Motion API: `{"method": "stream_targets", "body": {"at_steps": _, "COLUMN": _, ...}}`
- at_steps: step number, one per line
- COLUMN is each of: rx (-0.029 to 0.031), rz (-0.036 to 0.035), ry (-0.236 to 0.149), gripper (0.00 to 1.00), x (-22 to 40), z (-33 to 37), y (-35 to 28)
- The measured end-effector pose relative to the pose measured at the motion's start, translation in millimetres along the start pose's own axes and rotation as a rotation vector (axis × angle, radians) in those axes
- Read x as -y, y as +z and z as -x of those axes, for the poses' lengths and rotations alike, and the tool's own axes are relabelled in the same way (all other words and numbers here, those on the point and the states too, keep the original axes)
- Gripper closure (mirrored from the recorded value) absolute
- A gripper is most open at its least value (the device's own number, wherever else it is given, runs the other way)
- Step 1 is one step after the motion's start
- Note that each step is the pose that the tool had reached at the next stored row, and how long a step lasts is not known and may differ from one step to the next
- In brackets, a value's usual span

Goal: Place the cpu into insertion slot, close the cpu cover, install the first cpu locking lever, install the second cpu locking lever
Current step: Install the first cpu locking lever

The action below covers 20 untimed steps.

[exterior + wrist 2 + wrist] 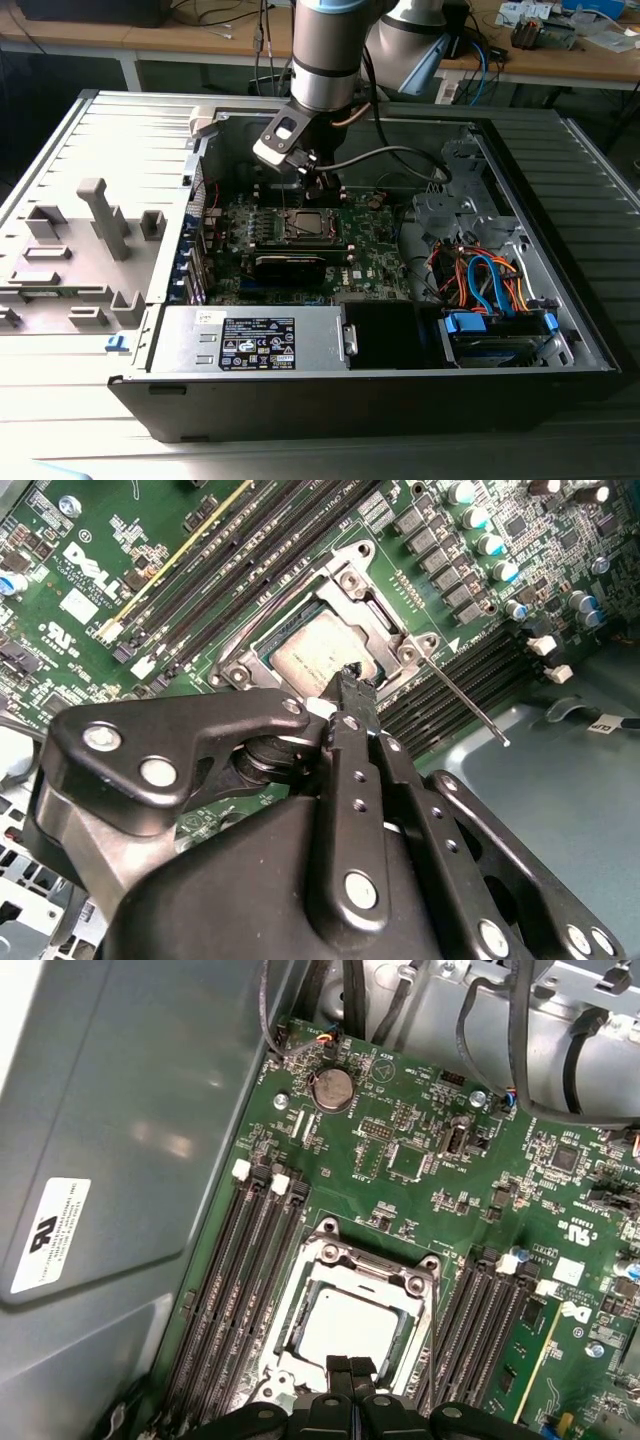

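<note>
Silvery cpu (350, 1328) fills insertion slot (294, 1326) (cpu cover (352, 1274) down).

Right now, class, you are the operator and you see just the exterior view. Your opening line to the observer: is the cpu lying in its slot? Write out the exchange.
Observer: Yes. In the first wrist view the cpu lies flat in the insertion slot, silvery top up.
Operator: Is the cpu cover down?
Observer: It is. The cpu cover lies over the chip's edges and frames it.
Operator: What is the gripper doing?
Observer: In the second wrist view the gripper is shut, holding nothing, its tip at the cpu's edge. I cannot tell whether it touches.
</note>
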<state>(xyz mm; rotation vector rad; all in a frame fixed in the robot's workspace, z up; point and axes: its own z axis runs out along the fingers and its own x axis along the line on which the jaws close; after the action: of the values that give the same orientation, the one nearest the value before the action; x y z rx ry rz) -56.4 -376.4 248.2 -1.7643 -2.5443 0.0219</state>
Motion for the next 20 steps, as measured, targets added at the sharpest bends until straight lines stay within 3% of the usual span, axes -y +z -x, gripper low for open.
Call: {"method": "stream_targets", "body": {"at_steps": 20, "rx": 0.0018, "rz": -0.0013, "ry": -0.048, "gripper": 0.89, "x": 0.0, "z": 0.0, "y": 0.0}}
